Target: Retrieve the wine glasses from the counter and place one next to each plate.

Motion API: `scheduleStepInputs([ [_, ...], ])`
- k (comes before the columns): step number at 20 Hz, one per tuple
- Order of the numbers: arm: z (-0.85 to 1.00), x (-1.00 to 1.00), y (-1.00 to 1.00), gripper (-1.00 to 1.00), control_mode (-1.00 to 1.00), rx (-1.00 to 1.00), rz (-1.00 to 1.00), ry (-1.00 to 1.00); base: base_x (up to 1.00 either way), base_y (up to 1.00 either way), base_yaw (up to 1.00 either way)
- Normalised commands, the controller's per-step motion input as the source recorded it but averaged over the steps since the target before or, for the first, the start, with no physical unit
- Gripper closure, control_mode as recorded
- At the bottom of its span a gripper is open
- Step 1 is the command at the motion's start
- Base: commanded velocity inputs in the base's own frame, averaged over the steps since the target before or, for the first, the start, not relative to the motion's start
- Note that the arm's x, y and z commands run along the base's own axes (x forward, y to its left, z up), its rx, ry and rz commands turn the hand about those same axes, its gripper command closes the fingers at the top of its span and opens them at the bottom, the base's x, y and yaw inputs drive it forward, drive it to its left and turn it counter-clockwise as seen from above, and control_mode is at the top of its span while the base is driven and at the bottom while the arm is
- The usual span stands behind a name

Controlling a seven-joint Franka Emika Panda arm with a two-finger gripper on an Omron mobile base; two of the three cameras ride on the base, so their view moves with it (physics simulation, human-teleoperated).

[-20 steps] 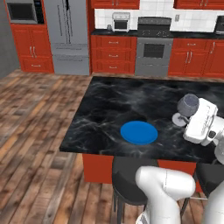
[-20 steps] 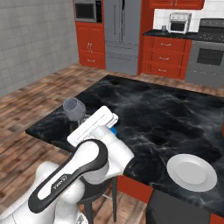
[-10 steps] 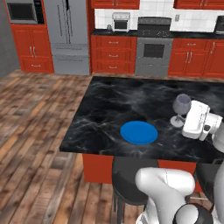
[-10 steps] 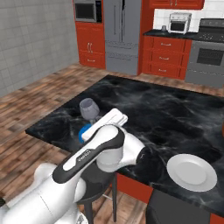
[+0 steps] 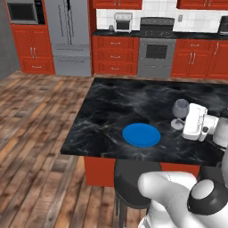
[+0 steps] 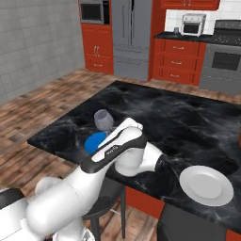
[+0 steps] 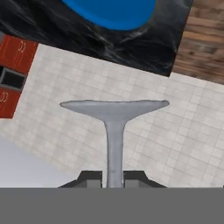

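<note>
My gripper [image 7: 114, 179] is shut on the thin stem of a smoky-grey wine glass [image 5: 180, 108], its round foot [image 7: 114, 107] pointing away from the hand. The glass stands upright over the black island [image 5: 116, 107], just right of the bright blue plate [image 5: 141, 134]; I cannot tell whether its foot touches the top. From the right base camera, the glass [image 6: 102, 120] rises above the arm, with the blue plate [image 6: 93, 142] partly hidden behind it. The white plate [image 6: 206, 185] lies near the island's front right edge. A small grey object [image 5: 111, 28] stands on the far counter [image 5: 133, 32], too small to identify.
A toaster oven [image 5: 123, 22] sits on the counter beside the stove [image 5: 156, 49]. The fridge [image 5: 69, 35] stands to the left. Dark stools [image 5: 133, 178] are tucked under the island's near edge. Wooden floor [image 5: 40, 133] stretches to the left.
The arm has carried the glass sideways over the island toward the blue plate, and the hand has settled slightly lower.
</note>
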Motion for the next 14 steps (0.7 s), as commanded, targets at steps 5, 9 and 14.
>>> scheduleStepInputs([
  [5,-0.31,0.45,-0.03,1.0,-1.0,-0.02,0.0,0.01,0.0,0.0,0.0],
  [9,-0.25,0.21,-0.21,1.0,-1.0,0.0,0.05,0.08,0.0,0.0,0.0],
  [14,-0.22,0.16,-0.2,1.0,-1.0,0.0,0.04,0.14,0.0,0.0,0.0],
])
